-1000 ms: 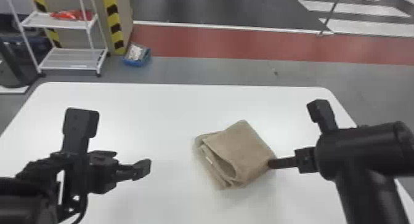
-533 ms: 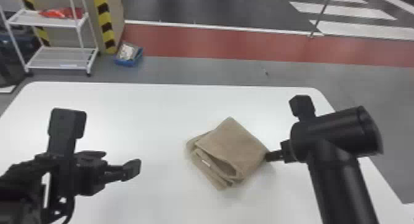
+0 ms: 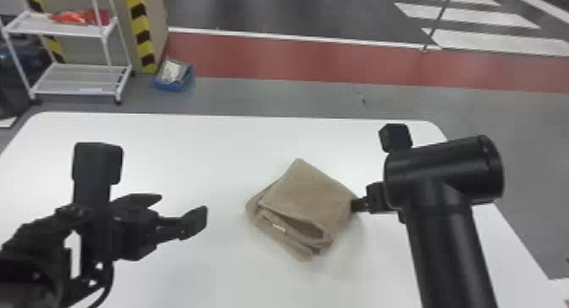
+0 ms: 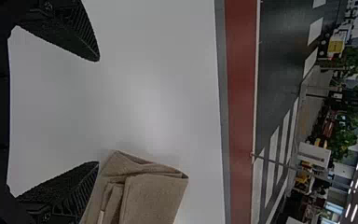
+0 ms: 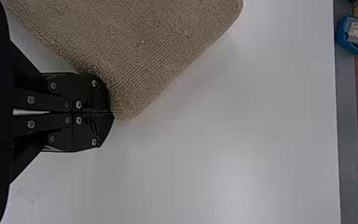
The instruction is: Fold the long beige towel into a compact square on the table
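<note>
The beige towel (image 3: 307,195) lies folded in a thick, roughly square bundle on the white table, its layers gaping at the near-left side. At its right corner is my right gripper (image 3: 360,204), touching the cloth. In the right wrist view my right gripper (image 5: 112,113) has its two fingers together, with the towel (image 5: 144,51) against the tip and one finger's side. My left gripper (image 3: 180,210) stands open to the left of the towel, apart from it. The left wrist view shows nothing between the fingers of the left gripper (image 4: 98,111), and the towel (image 4: 151,198) beyond one fingertip.
The white table (image 3: 190,159) extends around the towel on all sides. Past its far edge, on the floor, are a white shelf rack (image 3: 76,91) and a blue bin (image 3: 173,76).
The towel has shifted slightly left on the table, and my right gripper has moved left and a little farther away with it. The head view has turned slightly to the right.
</note>
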Controlling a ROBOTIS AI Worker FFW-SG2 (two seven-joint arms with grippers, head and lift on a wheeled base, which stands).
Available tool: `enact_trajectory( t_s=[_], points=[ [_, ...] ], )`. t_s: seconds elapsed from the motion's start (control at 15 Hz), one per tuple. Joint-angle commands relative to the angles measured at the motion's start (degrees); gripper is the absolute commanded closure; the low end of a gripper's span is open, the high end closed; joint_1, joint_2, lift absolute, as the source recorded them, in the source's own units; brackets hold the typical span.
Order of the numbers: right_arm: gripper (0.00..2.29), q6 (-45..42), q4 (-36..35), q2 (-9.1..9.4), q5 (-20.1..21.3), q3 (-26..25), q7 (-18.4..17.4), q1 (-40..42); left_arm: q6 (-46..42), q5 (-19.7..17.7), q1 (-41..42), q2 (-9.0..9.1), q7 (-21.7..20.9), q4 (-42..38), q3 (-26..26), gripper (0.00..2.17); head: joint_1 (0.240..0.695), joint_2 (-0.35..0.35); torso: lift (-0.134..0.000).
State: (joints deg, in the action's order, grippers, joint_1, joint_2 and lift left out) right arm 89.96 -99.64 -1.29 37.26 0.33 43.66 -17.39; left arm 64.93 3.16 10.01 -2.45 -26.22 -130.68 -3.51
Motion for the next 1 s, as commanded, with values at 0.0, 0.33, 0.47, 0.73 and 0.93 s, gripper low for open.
enact_trajectory(
  t_s=[0.0,0.33,0.47,0.73,0.93],
  points=[
    [2.13,0.12,0.06,0.77,-3.95,-0.42,-3.49,-0.19,-2.39,-1.22,-0.17,-0.01,-0.32,1.57,-0.09,0.09,0.695,-0.162,-0.124],
    [2.12,0.12,0.06,1.34,-6.68,-0.94,-9.03,-0.72,-6.26,-3.07,-0.52,-0.01,-1.29,3.95,0.00,0.09,0.695,-0.160,-0.124],
    [2.13,-0.88,0.06,1.34,-9.05,-1.38,-11.76,-0.72,-8.01,-3.60,-0.87,-0.01,-1.90,5.35,0.00,0.09,0.695,-0.173,-0.124],
    [2.13,-9.14,0.67,1.34,-12.66,-1.56,-15.97,-0.72,-8.19,-4.30,-1.05,-0.10,-1.90,6.23,0.17,0.09,0.695,-0.181,-0.124],
    [2.12,-10.55,1.64,1.34,-14.50,-1.30,-16.24,-1.77,-8.19,-4.30,-0.96,-0.27,-1.90,6.23,0.17,0.10,0.695,-0.172,-0.124]
  ],
)
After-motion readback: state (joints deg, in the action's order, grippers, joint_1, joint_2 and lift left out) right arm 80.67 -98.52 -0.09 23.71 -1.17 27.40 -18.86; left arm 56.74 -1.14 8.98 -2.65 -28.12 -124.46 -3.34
